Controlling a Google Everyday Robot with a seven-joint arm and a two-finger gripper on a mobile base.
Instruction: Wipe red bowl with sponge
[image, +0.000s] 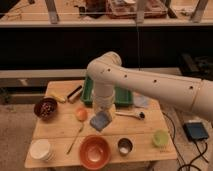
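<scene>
Bringing the sponge (100, 122) over to the red bowl (95, 151) looks to be the step in hand; the pincer (104, 116) hangs high over the tabletop (56, 128), clamped on the tilted sponge, just beside an orange fruit (81, 114); the bowl sits upright at the front edge, near the sponge but apart from it; the next move likely calls for lowering the sponge into the bowl's hollow, then rubbing round its inside.

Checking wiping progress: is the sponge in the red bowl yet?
Out: gripper holds grey-blue rectangular sponge over wooden table, beyond wide orange-red bowl.
</scene>
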